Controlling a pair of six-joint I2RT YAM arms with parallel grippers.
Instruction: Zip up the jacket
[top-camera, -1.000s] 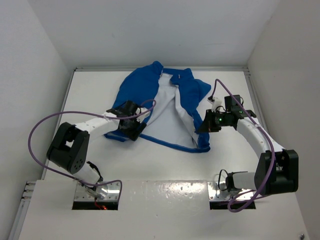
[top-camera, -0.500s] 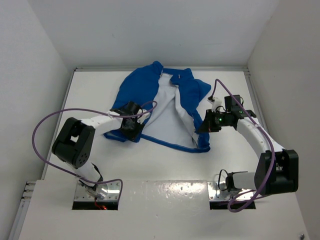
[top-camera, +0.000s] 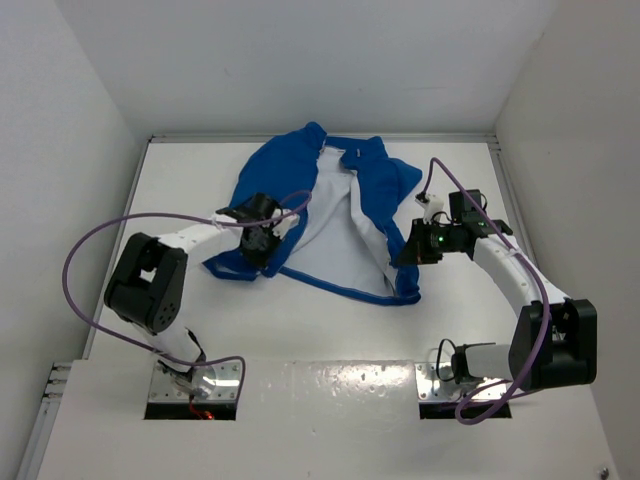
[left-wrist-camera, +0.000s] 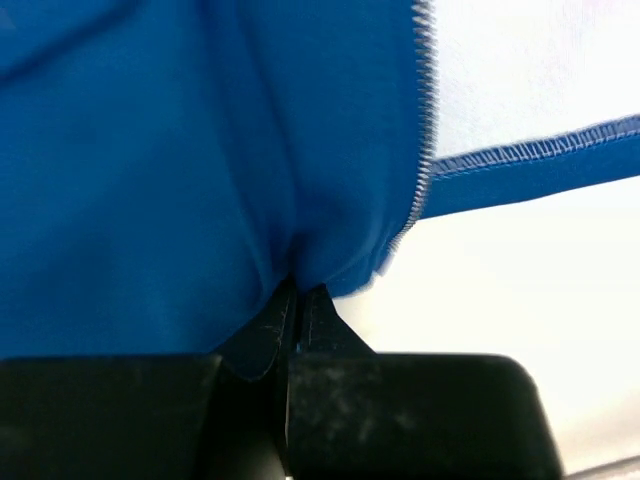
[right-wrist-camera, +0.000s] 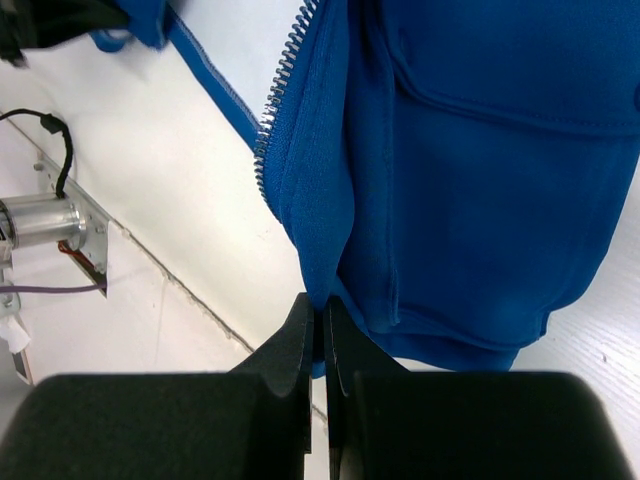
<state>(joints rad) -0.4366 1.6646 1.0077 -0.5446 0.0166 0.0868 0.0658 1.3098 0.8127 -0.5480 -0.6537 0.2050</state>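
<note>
both jaws pinch the jacket (top-camera: 380, 185) hem, one on each front panel.
the grip seems meant to bring its zipper (right-wrist-camera: 283, 80) halves together.

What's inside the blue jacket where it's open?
Inside the jacket you see its white lining, with light zipper teeth along the open front edges. The table under the jacket is covered, so anything beneath it cannot be seen.
</note>
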